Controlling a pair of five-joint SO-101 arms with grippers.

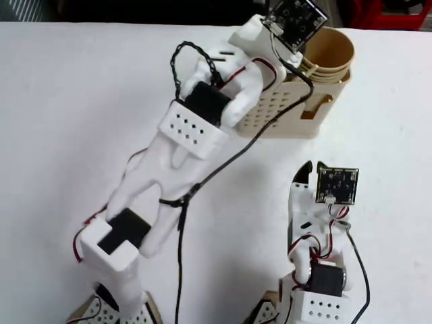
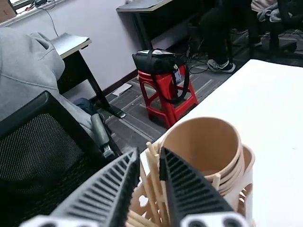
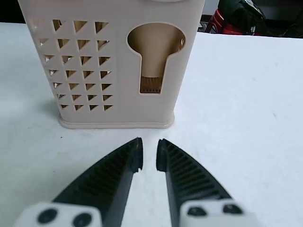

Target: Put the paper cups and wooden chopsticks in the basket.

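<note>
High view: a cream perforated basket [image 1: 290, 115] stands near the far edge of the white table [image 1: 81, 101], toward its right-hand corner, with a stack of paper cups [image 1: 331, 50] nested in the end nearest that corner. The left arm [image 1: 202, 128] stretches diagonally from the near edge, its wrist camera poised over the basket's rim. The right arm sits close to the near edge, and the right gripper [image 1: 305, 167] points toward the basket, well apart from it.

Seen from the left wrist, the left gripper [image 2: 149, 158] hangs directly above the basket, its ribbed black jaws parted by a narrow gap. Wooden chopsticks [image 2: 151, 184] stand bundled in the basket beneath, showing through that gap; whether either jaw touches them cannot be told. The stacked cups [image 2: 208, 146] rise just beside the chopsticks. On the floor past the table's far edge stands a red stool [image 2: 165, 90] with a black bag on top.

From the right wrist, the right gripper [image 3: 149, 146] is slightly parted with nothing between its jaws, low over bare tabletop. Ahead of it the basket [image 3: 118, 61] stands upright, a cup [image 3: 151, 61] visible through the keyhole cut-out in its wall.
</note>
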